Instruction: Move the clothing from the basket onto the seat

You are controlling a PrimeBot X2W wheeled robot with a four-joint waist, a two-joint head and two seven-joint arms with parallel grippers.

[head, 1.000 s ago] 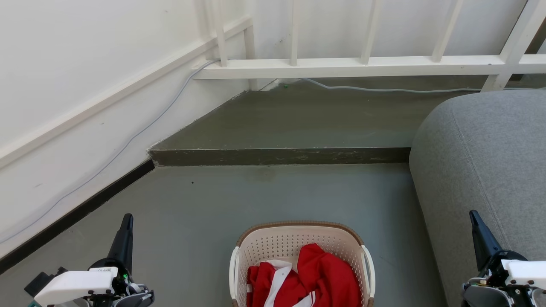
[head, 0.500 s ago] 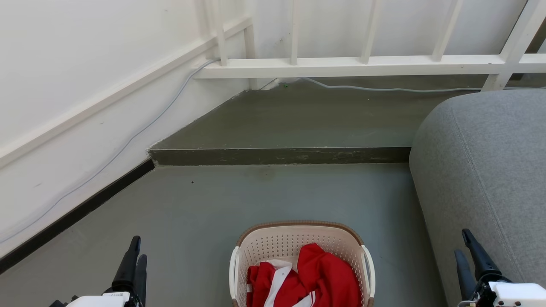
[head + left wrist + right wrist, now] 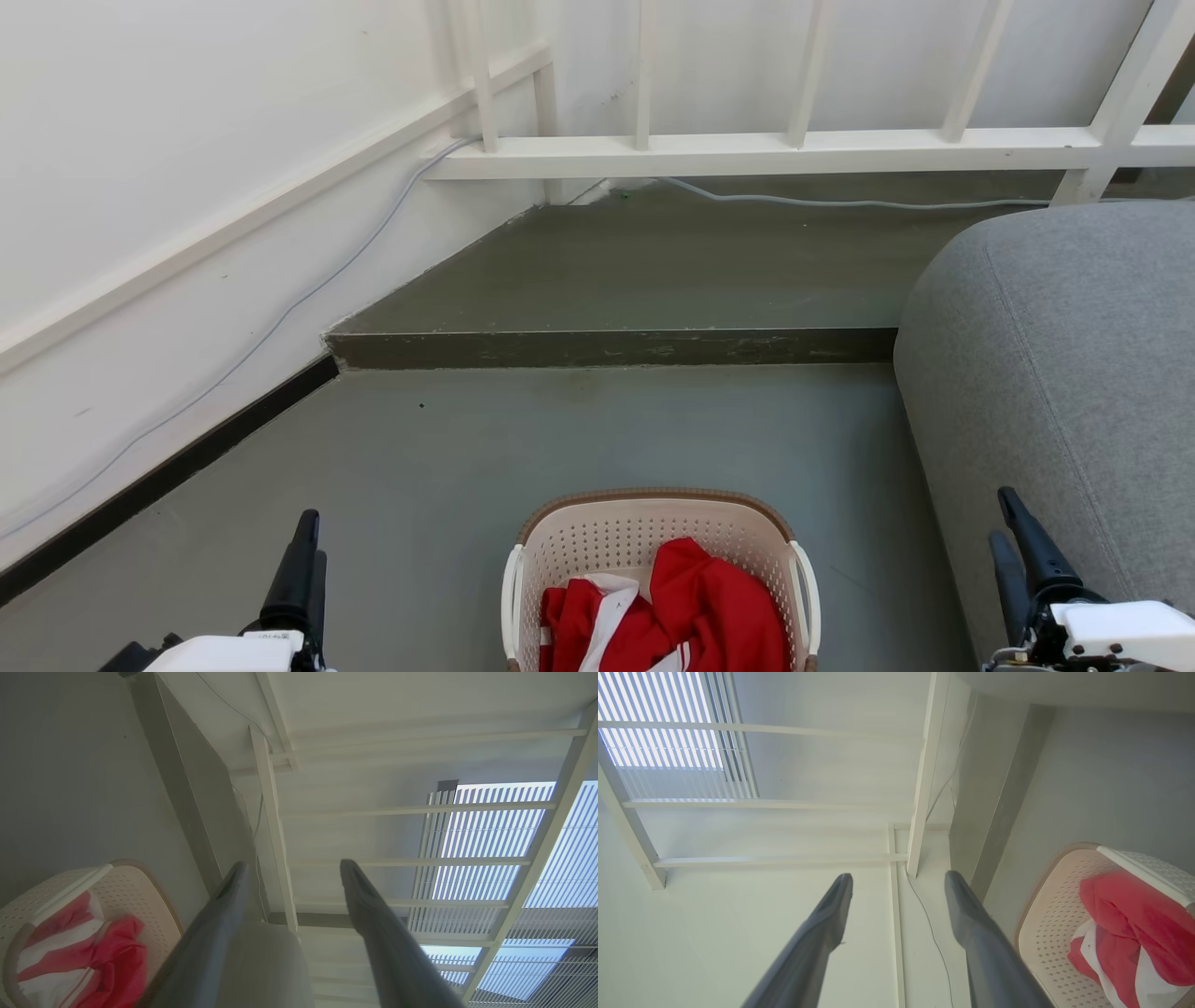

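Red-and-white clothing [image 3: 695,607] lay bunched in the basket [image 3: 653,499], both grippers released and empty.
The cream perforated basket stood on the grey floor [image 3: 560,439], near the grey seat [image 3: 1055,373] on its right, with nothing lying on the seat. The left gripper [image 3: 293,865] hovered left of the basket and the right gripper [image 3: 897,877] hovered right of it, before the seat's edge. Each had its dark fingers parted around nothing, clear of the fabric.
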